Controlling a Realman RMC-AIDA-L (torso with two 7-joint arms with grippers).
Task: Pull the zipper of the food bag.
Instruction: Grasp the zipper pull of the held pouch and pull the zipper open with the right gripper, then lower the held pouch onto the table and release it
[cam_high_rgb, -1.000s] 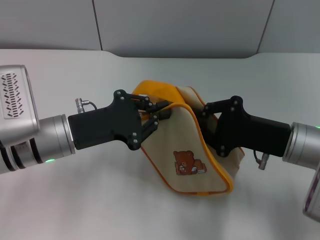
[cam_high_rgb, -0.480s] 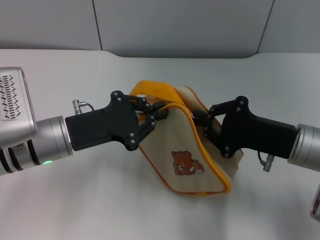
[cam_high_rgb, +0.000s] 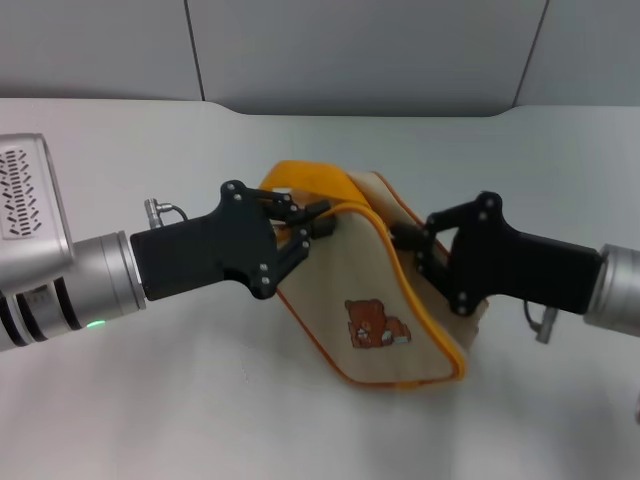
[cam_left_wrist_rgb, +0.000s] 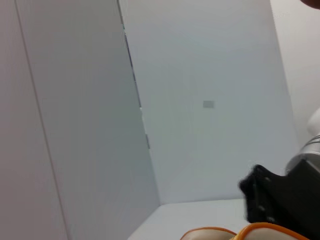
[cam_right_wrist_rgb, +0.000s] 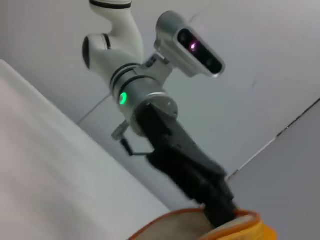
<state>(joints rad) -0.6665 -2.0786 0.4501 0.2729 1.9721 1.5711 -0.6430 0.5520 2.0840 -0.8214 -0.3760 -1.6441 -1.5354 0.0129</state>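
Both end effectors, left (cam_high_rgb: 312, 222) and right (cam_high_rgb: 402, 237), pinch upright food bag (cam_high_rgb: 375, 300) top.

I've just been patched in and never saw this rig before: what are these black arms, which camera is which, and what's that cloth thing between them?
This is a two-armed robot. The wide picture is from its head camera; the other two are from cameras on its wrists. On the white table lies the food bag, beige with orange trim and a bear print. The left claw pinches its top edge at one end, where the zipper runs, though the pull tab is hidden. The right claw is at the zipper, partway along. Each wrist camera shows mostly wall, the bag's orange rim and the other arm.
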